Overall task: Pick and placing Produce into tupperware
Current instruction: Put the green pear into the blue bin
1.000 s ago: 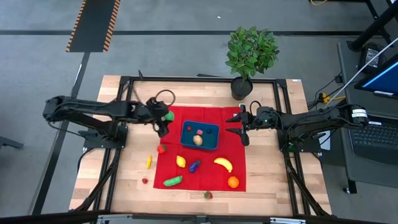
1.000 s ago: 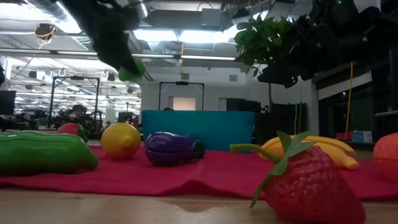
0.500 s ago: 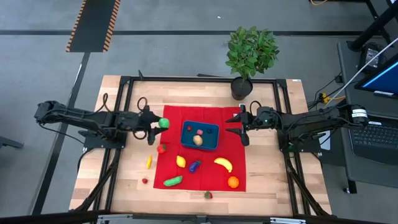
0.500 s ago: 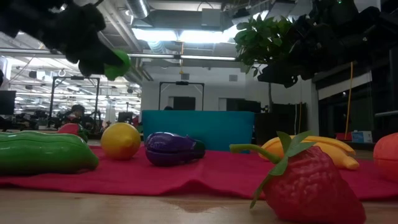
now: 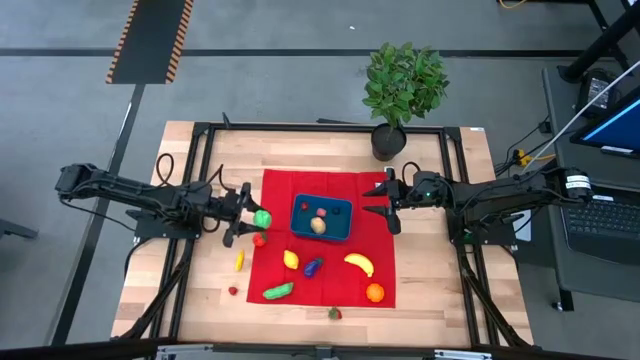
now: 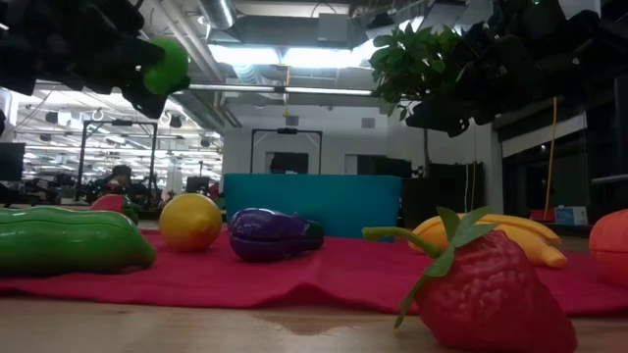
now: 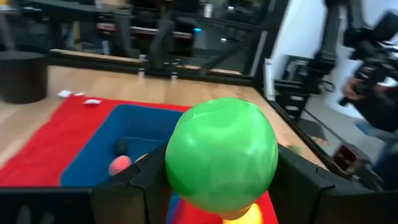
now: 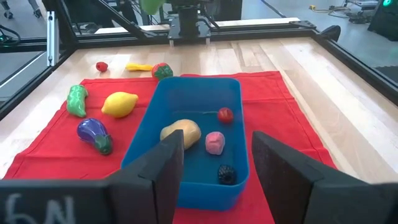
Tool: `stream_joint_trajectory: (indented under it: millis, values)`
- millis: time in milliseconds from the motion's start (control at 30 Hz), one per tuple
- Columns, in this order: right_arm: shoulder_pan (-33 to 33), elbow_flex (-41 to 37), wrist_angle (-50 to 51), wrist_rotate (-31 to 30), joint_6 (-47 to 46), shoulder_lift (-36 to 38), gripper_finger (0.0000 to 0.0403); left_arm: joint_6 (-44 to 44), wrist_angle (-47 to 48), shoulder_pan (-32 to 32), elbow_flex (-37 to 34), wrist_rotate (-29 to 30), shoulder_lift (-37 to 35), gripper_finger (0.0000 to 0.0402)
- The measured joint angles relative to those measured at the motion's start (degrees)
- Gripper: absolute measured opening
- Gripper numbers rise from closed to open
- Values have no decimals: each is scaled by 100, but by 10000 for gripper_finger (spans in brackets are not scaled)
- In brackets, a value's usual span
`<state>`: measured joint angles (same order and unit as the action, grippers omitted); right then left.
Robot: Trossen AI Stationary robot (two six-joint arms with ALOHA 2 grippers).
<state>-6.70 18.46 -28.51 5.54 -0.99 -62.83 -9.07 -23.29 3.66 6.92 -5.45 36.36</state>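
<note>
The dark teal-blue tupperware (image 5: 321, 218) stands on a red cloth and holds a few small produce pieces (image 8: 180, 132). My left gripper (image 5: 257, 217) is above the cloth's left edge, shut on a round green fruit (image 7: 221, 155). That fruit also shows high at the left in the low view (image 6: 165, 66). My right gripper (image 8: 214, 177) waits open at the tupperware's right end, with nothing between its fingers. A lemon (image 5: 291, 260), eggplant (image 5: 313, 266), banana (image 5: 359, 263), orange (image 5: 374, 292), cucumber (image 5: 278, 291) and strawberry (image 5: 334, 313) lie nearer the table's near edge. My left gripper pinches the green fruit by its two opposite sides (image 7: 177, 171) between its two fingers (image 7: 146, 186). The fingers come nearly level from the table's left, pointing toward the tupperware. The fruit is lifted clear of the table and cloth.
A potted plant (image 5: 403, 85) stands at the table's far edge. The red cloth (image 5: 340, 185) covers the table's middle. A red piece (image 5: 259, 239), a yellow piece (image 5: 239, 261) and a small red one (image 5: 233, 291) lie left of the cloth. A black metal frame (image 5: 200, 135) borders the table.
My left gripper has carried the green fruit from the cloth's far left corner toward the table's near edge and slightly left. It has tipped from slanting downward to nearly level. It stays shut on the fruit.
</note>
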Motion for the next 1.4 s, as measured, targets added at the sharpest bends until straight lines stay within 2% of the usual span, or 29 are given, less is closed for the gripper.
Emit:
stream_joint_trajectory:
  millis: [267,633,1167,1400]
  values:
    - [0,0,2,0,0,-2,190,66,2,-4,0,35,0,204]
    - [0,0,4,0,-1,-2,190,66,4,-7,0,1583,14,206]
    - [1,0,8,0,0,-2,190,20,23,-4,40,1521,134,205]
    - [-4,0,9,-7,1,-2,190,49,21,-107,334,1523,787,205]
